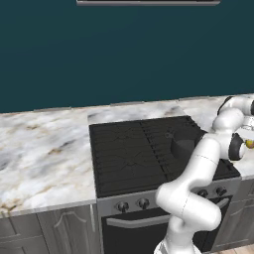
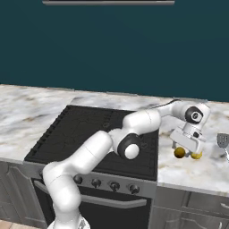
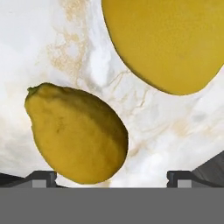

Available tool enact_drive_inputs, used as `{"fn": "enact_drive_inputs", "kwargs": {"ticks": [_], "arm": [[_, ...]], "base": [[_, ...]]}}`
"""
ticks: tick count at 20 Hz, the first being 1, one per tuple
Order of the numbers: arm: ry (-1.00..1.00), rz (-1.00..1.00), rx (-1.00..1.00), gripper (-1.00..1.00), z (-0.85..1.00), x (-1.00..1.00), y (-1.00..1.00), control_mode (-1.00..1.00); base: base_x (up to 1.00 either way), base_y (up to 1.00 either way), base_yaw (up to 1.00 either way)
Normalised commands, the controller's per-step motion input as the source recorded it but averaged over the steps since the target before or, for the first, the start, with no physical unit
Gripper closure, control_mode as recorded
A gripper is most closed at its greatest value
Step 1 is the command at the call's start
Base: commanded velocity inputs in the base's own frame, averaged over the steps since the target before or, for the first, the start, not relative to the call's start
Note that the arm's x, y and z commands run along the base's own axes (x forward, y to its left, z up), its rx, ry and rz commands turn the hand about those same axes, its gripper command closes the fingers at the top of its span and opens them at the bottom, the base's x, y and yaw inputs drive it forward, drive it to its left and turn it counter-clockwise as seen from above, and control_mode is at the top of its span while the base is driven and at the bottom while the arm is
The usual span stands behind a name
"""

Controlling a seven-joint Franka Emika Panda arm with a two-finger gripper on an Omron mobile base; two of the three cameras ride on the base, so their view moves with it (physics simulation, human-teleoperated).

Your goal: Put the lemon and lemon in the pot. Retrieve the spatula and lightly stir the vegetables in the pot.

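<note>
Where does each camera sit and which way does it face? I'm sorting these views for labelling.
Left base view: behind the arm's left, looking forward and down at the stove and pot; arm rises lower right.
Right base view: behind the arm's right, facing the same stove; arm rises lower left, claw over two lemons, spatula beside.
Hand view: on the hand, looking along the claw at marble counter; fingertips at bottom.
Right base and hand views share the lemons.

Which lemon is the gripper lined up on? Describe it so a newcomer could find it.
On the marble counter right of the stove, two lemons lie under the gripper. In the hand view, the target is the lemon nearest the fingertips, darker and pointed-ended, not the brighter lemon beyond.
</note>
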Motion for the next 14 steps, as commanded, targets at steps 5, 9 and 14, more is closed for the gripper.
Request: {"fn": "enact_drive_inputs", "kwargs": {"ticks": [5,9,14], "arm": [[-0.01,0.0,0.0,-1.0,0.0,0.11,0.06,-1.0],[0.0,0.0,0.0,-1.0,0.0,0.29,0.0,-1.0],[0.0,0.0,0.0,-1.0,-0.11,0.06,0.0,-1.0]], "base": [[0.0,0.0,0.0],[0.0,0.0,0.0],[0.0,0.0,0.0]]}}
